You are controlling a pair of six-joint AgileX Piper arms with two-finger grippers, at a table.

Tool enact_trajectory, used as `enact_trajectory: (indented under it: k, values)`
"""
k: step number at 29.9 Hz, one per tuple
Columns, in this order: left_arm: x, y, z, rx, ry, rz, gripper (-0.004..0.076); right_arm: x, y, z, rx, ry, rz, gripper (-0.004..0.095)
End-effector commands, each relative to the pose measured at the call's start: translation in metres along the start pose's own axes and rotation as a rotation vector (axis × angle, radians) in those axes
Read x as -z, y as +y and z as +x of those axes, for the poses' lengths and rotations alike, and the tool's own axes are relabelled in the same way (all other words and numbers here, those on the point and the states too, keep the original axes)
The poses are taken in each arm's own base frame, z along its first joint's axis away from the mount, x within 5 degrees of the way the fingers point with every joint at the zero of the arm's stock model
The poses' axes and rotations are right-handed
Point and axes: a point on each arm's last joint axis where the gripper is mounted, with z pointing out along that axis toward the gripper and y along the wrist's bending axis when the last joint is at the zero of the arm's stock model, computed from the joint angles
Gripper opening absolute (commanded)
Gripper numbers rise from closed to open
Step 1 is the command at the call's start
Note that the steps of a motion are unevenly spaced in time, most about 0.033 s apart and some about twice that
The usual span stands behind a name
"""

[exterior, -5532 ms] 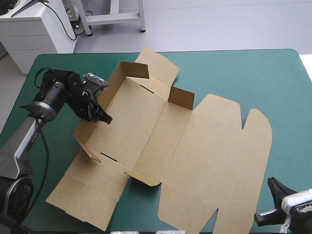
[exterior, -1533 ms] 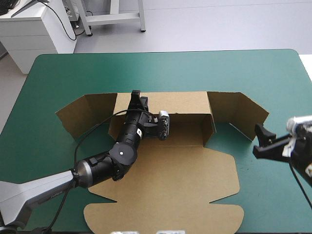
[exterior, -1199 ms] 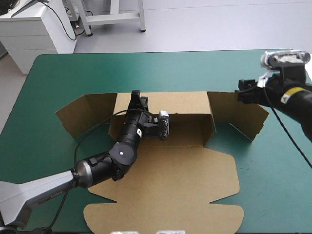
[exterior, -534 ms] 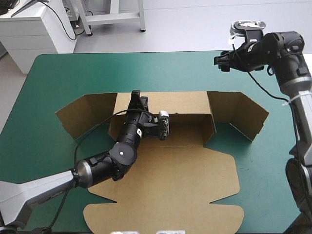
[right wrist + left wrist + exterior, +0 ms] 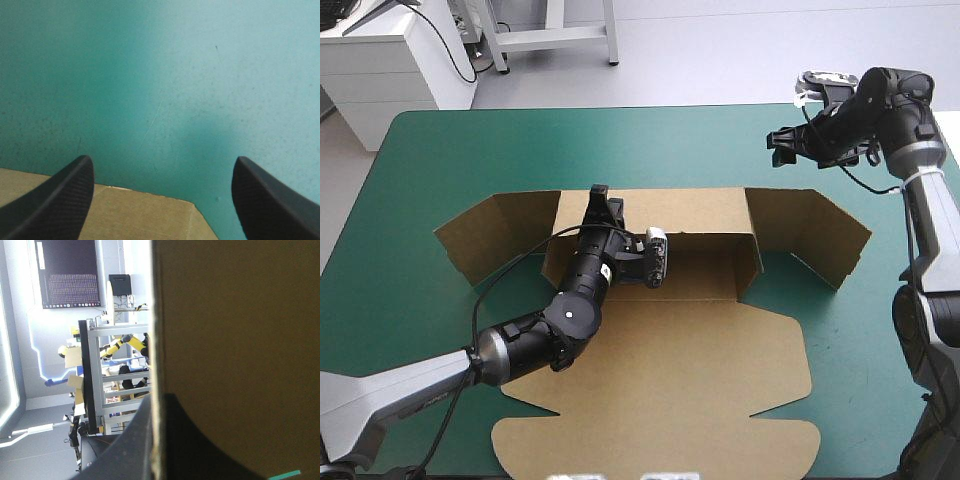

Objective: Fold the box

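**Left arm pinning the wall while the right hangs open over the far corner**

The brown box (image 5: 660, 370) is sitting at the middle of the table, half formed. Its lid panel (image 5: 650, 400) is lying flat toward the near edge. Its far wall (image 5: 690, 210) is standing upright. Two wings, the left wing (image 5: 490, 235) and the right wing (image 5: 815, 235), are angling out from that wall's ends and have not yet been tucked.

The left gripper (image 5: 601, 200) is reaching across the floor of the box and biting the top edge of the far wall. In its own wrist view the black fingers (image 5: 135, 440) are all but meeting, with the board sheet passing between them. This grip is probably there to stop the wall from falling flat while the ends are worked.

The right gripper (image 5: 782, 150) is hanging above the teal-green cover (image 5: 470, 150), just beyond the right wing and clear of it. Its fingers (image 5: 60, 192) are spreading wide and holding nothing. A corner of brown board (image 5: 125, 215) is showing below them, most likely the wing's upper edge. The gripper seems to be lining up to swing that wing inward.
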Motion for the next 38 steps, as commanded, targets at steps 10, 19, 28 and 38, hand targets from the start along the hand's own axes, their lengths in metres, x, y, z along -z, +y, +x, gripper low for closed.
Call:
enact_trajectory:
  k: [10, 19, 28, 38]
  values:
    - [0.009, 0.018, 0.001, -0.002, -0.01, -0.073, -0.001, 0.015, 0.002, 0.014, 0.02, 0.01, -0.028, 0.0671]
    - [0.008, 0.017, 0.0, -0.003, -0.01, -0.072, -0.001, 0.04, 0.007, 0.017, 0.042, -0.042, -0.021, 0.067]
    - [0.008, 0.017, 0.0, -0.003, -0.01, -0.072, -0.001, 0.023, 0.002, 0.04, 0.06, 0.061, -0.015, 0.067]
    - [0.008, 0.017, 0.0, -0.003, -0.01, -0.072, -0.001, 0.037, 0.005, 0.066, 0.09, 0.069, -0.015, 0.0668]
